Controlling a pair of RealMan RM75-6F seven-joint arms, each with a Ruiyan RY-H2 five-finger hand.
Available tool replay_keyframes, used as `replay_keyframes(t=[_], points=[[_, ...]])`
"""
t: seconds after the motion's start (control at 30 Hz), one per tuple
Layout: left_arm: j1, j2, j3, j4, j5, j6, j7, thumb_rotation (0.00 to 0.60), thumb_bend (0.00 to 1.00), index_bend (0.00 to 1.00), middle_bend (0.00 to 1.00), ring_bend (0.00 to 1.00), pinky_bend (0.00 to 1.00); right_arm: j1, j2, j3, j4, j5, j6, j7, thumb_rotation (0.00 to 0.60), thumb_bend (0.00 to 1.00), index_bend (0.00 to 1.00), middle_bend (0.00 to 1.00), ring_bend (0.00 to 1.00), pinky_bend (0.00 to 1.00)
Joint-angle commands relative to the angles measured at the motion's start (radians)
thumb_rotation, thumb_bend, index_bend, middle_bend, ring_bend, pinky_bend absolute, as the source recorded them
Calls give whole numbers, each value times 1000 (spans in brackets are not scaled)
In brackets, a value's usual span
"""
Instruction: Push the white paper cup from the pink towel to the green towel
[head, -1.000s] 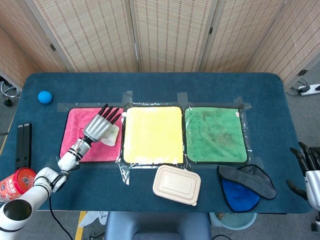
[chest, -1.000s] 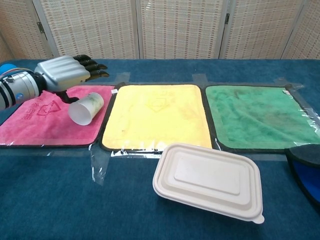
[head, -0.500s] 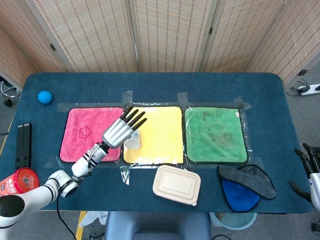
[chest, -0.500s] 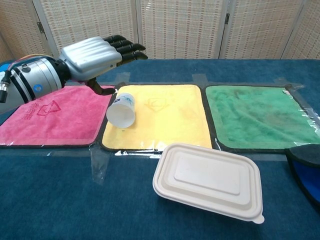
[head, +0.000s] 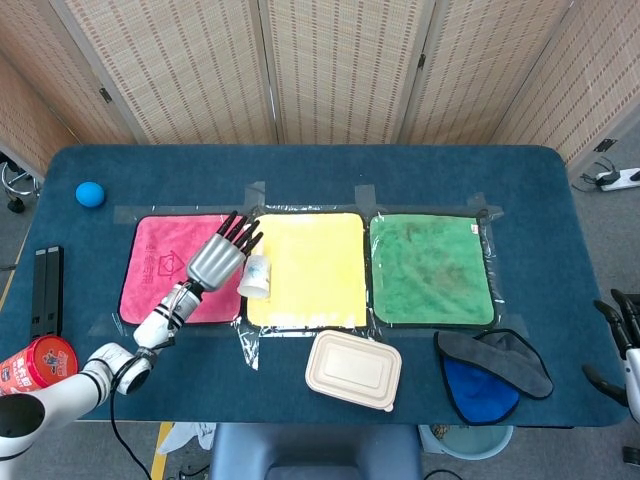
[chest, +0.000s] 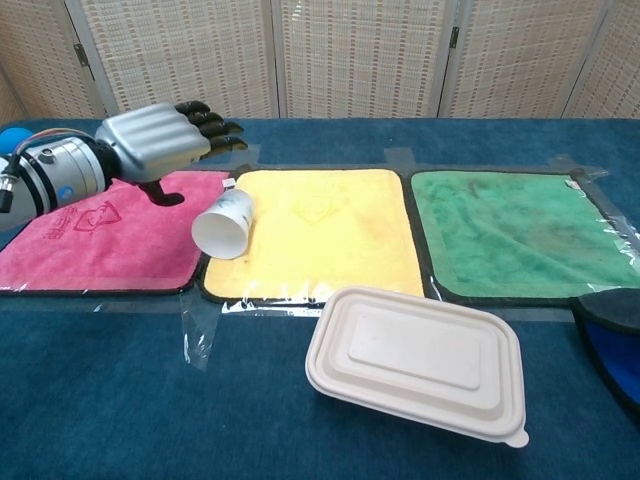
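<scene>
The left hand (chest: 160, 142) holds nothing, its fingers straight out, just left of the white cup (chest: 224, 222). The cup lies tipped on the left edge of the yellow towel (chest: 330, 240). Next it needs more pushing to the green towel (chest: 510, 230). The hand has pulled back since.

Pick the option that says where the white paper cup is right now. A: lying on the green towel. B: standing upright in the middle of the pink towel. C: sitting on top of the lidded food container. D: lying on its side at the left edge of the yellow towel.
D: the white paper cup lies tipped on its side at the left edge of the yellow towel, its open mouth facing the chest camera, far short of the green towel.
</scene>
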Motion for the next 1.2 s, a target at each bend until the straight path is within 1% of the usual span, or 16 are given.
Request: replay_keyframes(t=[0.03,0.23,0.63,0.8,0.87,1.0,1.1,1.2], points=[[-1,-29,-14,-5,-39,-31,15,600,339,0,0,0,17,-1,-1,0,2,0,0,3,600,207,136,86,143,108],[-24,-57,-25,-45,-37,-22,58,600,340,0,0,0,17,-3,-3,1,6,-6,7,7,600,206,136,86,142,108],[-75,-100,-75,-105,-66,-19,113,600,340,0,0,0,16,-22,-6,-1,27,8,20,33,600,206,136,86,143,108],[-100,-115,-116,-135,-75,14,113,600,339,0,0,0,17,-23,-4,0,29,9,19,36,600,207,136,86,143,108],[-112,-110,-135,-159,-72,32,115,600,340,0,0,0,17,-22,-5,1,29,5,18,36,600,207,136,86,142,108],[-124,-87,-156,-209,-70,55,125,600,340,0,0,0,17,-20,-7,3,30,7,15,39,600,207,136,86,142,108],[-117,-63,-155,-230,-74,68,137,600,341,0,0,0,17,-19,-7,4,34,10,12,44,600,207,135,86,142,108],[-94,-34,-138,-231,-99,58,151,600,340,0,0,0,17,-18,-9,5,43,12,7,54,600,206,136,86,143,108]])
